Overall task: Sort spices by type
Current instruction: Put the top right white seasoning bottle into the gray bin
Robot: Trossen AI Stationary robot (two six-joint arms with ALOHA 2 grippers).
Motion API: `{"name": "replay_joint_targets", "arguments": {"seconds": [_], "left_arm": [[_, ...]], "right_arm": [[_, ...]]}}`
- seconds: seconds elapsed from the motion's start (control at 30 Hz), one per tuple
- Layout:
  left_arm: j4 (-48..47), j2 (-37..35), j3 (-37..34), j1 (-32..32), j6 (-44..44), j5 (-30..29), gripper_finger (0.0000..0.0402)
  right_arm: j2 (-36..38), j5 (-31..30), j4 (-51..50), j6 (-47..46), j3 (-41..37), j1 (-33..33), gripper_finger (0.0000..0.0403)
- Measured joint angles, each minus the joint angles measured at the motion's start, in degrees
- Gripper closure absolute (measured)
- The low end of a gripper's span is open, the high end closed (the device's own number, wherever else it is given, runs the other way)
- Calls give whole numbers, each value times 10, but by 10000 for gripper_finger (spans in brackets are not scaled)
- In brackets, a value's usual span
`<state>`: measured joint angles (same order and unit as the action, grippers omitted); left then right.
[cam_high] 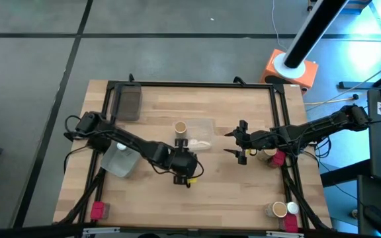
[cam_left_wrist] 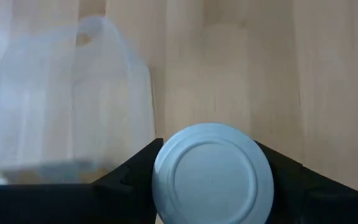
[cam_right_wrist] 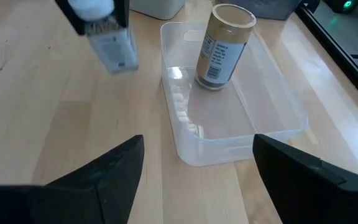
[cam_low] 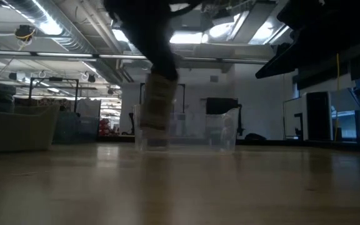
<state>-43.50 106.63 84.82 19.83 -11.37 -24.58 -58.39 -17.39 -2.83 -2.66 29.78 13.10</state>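
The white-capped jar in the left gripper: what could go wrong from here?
1. The left gripper holds the white-capped jar only near its cap, above the bare table beside the clear tray. If the grip is weak, the jar may slip and fall outside the tray.
2. A tan jar already stands in that tray. Set down too close, the white-capped jar might knock it over.
3. The right gripper waits open near the tray, so the arms could bump.

Your low view is dim and backlit by ceiling lights [cam_low: 49, 28]; the near counter [cam_low: 180, 187] blurs. Your left wrist view is washed-out and soft.
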Motion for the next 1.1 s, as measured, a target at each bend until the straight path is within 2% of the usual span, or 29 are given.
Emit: {"name": "replay_joint_targets", "arguments": {"seconds": [0.17, 0.47, 0.6, 0.8, 0.97, 1.1], "left_arm": [[-97, -34, 6, 23, -72, -14, 216], [-263, -126, -1, 84, -261, -91, 216], [-347, -153, -1, 118, -367, -128, 216], [-461, -169, -1, 163, -563, -131, 216], [-455, -173, -18, 194, -641, -133, 216], [-466, -174, -62, 205, -693, -133, 216]], "right_arm": [[0, 0, 0, 0, 0, 0, 102], [0, 0, -1, 0, 0, 0, 102], [0, 0, 0, 0, 0, 0, 102], [0, 0, 0, 0, 0, 0, 102], [0, 0, 1, 0, 0, 0, 102], [0, 0, 2, 0, 0, 0, 102]]}}
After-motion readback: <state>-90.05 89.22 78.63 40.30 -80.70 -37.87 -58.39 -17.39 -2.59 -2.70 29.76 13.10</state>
